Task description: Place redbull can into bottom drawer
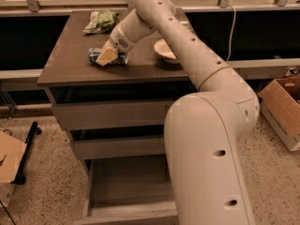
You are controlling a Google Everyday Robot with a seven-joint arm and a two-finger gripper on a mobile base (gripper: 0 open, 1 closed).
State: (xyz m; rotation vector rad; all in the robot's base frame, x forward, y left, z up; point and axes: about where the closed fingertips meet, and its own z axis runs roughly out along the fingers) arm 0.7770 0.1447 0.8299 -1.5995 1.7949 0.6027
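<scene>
— What did the can look like, and where was it?

— The slim blue-and-silver metal redbull can (94, 55) lay on its side on the dark brown wooden tabletop (65, 62), toward the left half, nearer than the crumpled green-and-white bag (101, 20). Its markings were too blurred to read.

— And the arm?

— The cream-coloured gripper (107, 56) was down at the can, covering its middle, so only the can's ends showed. Whether it was clamped on the can or merely set around it, I couldn't tell.

— How many of each thing?

— One can, one bag, one shallow white bowl (161, 50) to the right of the can, and three grey drawers. The two shallower grey drawers (110, 114) were closed. The wide grey bottom drawer (126, 182) was pulled out toward the near side, showing its plain interior. One brown cardboard box (283, 108) sat on the floor at the far right.

— Which way did the can point?

— Its long axis ran roughly left to right along the table, one end poking out left of the gripper.
</scene>
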